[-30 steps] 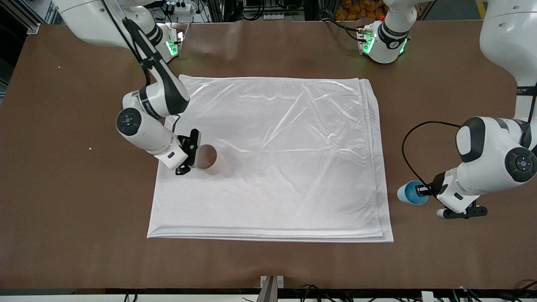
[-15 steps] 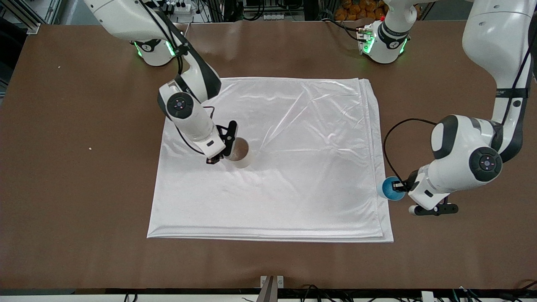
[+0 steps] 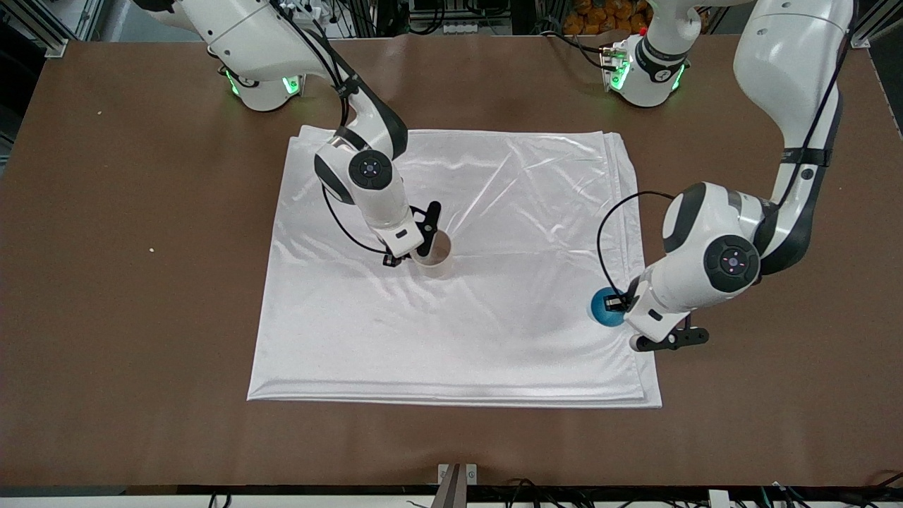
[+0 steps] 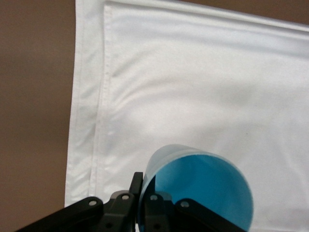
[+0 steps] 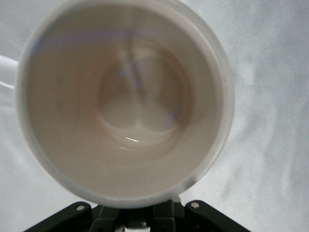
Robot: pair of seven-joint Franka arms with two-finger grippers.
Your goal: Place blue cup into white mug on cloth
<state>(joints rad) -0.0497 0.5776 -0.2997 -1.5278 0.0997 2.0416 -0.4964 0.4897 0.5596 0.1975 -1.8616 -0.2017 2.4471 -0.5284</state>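
Note:
The white cloth (image 3: pixel 494 212) lies spread on the brown table. My right gripper (image 3: pixel 421 248) is shut on the white mug (image 3: pixel 434 249) at its handle, over the middle of the cloth. The right wrist view shows the mug's beige inside (image 5: pixel 125 106), empty, with the cloth (image 5: pixel 270 145) under it. My left gripper (image 3: pixel 618 305) is shut on the blue cup (image 3: pixel 607 307), pinching its wall, over the cloth's edge at the left arm's end. The left wrist view shows the cup's bright blue inside (image 4: pixel 203 188) above the cloth's folded layers (image 4: pixel 193 82).
The bare brown table (image 3: pixel 127 282) surrounds the cloth on all sides. Both arm bases (image 3: pixel 645 70) stand along the table's edge farthest from the front camera. A small white speck (image 3: pixel 151 249) lies on the table toward the right arm's end.
My right gripper has carried the mug from the cloth's edge toward its middle. My left gripper has carried the blue cup from over bare table to over the cloth's edge.

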